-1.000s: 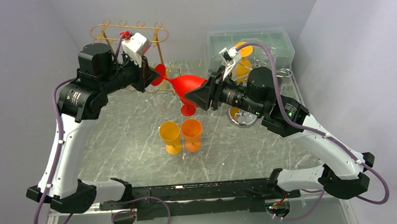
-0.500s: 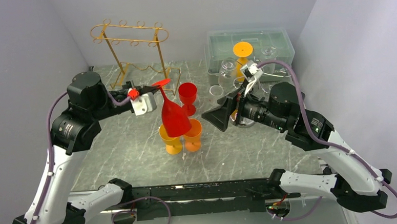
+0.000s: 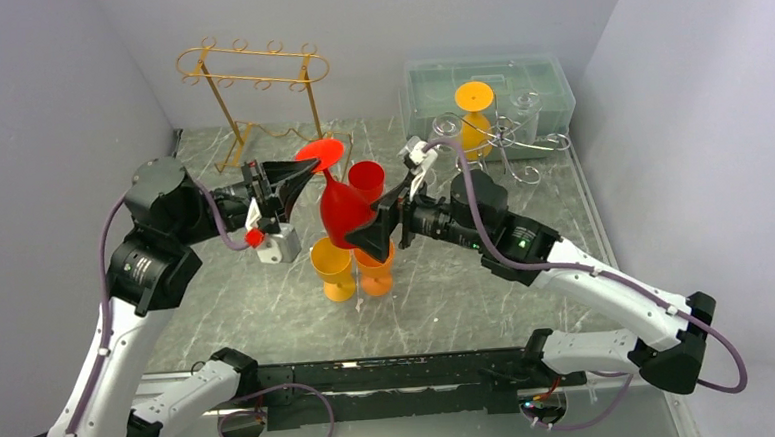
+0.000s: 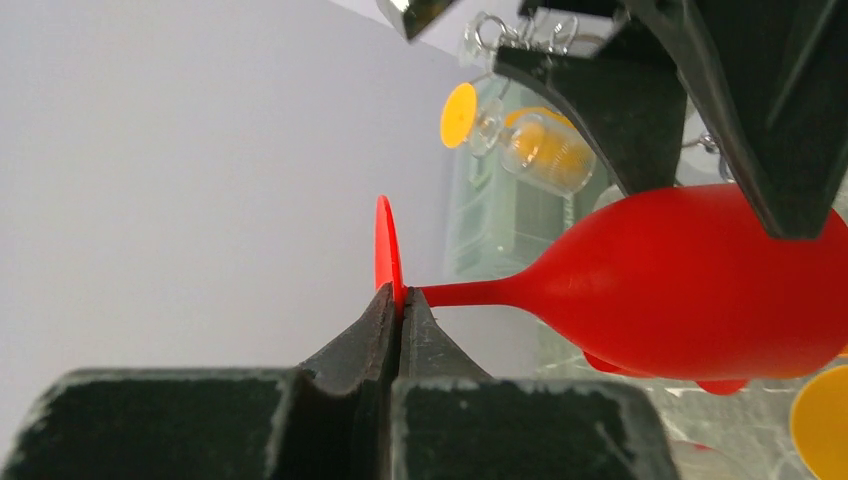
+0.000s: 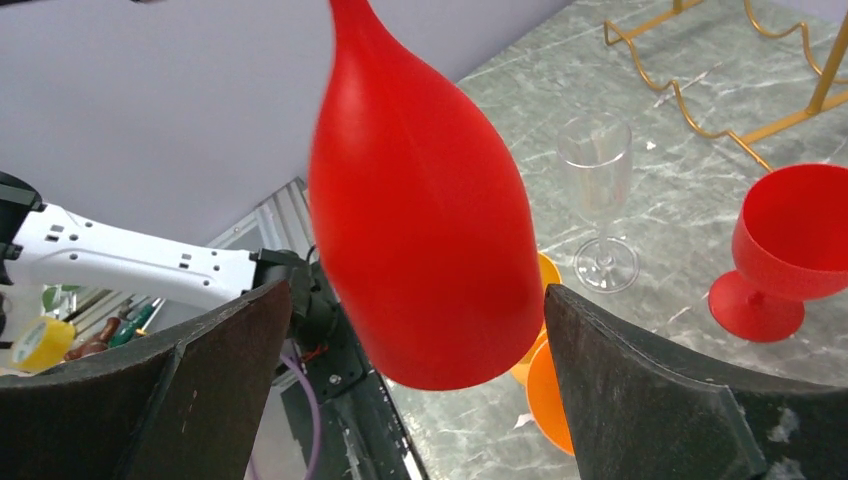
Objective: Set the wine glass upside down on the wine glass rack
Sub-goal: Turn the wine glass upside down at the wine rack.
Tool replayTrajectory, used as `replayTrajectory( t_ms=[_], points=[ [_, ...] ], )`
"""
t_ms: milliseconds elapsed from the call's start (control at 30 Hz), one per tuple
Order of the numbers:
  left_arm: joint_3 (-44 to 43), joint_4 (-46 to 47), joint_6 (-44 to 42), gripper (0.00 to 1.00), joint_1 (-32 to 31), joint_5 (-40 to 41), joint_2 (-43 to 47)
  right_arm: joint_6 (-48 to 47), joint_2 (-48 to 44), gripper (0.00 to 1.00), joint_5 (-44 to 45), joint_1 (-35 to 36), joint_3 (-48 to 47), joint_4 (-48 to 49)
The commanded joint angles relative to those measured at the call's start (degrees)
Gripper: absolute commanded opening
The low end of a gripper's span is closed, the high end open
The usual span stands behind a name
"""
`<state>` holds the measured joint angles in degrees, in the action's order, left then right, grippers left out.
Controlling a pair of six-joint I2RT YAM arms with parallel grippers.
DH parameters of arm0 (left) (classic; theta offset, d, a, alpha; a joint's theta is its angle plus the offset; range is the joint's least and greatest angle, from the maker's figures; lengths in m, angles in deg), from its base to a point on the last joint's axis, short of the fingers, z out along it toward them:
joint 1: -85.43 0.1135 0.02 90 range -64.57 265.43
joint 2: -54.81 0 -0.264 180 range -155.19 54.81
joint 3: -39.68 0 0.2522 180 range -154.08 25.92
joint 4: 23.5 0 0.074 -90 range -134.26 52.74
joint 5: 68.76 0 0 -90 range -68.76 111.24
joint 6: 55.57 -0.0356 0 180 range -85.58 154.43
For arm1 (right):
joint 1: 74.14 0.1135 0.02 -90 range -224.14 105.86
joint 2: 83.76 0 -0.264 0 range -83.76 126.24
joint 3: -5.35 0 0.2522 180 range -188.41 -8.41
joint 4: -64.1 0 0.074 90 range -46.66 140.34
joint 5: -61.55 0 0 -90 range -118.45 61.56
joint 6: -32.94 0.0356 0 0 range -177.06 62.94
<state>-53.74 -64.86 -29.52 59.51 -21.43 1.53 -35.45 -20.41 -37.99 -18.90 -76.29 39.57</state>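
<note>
Left wrist view has my left claw [image 4: 400,300] shut tight on the thin edge of the foot of the red wine glass [image 4: 700,285], and that pinch is all that carries it. The glass hangs tilted in the air with its bowl lowermost, above the yellow cup [image 3: 333,266] and the orange cup [image 3: 376,264], well apart from the wine glass rack [image 3: 256,70] at the far left. My right claw [image 5: 417,292] is spread wide with the bowl between its fingers, a gap showing on each side in its own view, so it grips nothing. The danger I see lies in the handover: the bowl is smooth and rounded, and if my right fingers close off centre it may squirt out or twist the foot from my left pinch. It would then drop onto the cups below or knock the red goblet [image 3: 366,180] standing just beyond. Letting go on the left before the right holds firm would do the same. Against half a second ago, my right claw, then well off to the right of the glass, now brackets the bowl, and the foot's disc shows more of its face to the top camera
</note>
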Motion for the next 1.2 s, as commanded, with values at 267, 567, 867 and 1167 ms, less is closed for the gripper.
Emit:
replayTrajectory(
  t_ms=[267, 567, 867, 1167],
  points=[
    [0.29, 4.38, -3.65, 0.00, -0.10, -7.05, 2.74, -10.53, 4.56, 1.00, 6.95, 7.62, 3.56, 21.10],
    [0.07, 1.24, -1.55, 0.94, -0.10, -7.05, 2.96, -12.76, -5.13, 0.63, 15.78, 7.77, 14.77, 26.74],
    [-5.66, -7.20, 13.89, 0.99, -0.10, 11.30, 1.07, -10.68, -24.32, 0.61, 31.92, 7.77, 30.80, 19.99],
    [-1.91, -17.30, 18.03, 0.99, -0.10, 21.39, 5.43, -8.79, -41.42, 0.63, 44.71, 7.69, 41.12, 11.84]
  ],
)
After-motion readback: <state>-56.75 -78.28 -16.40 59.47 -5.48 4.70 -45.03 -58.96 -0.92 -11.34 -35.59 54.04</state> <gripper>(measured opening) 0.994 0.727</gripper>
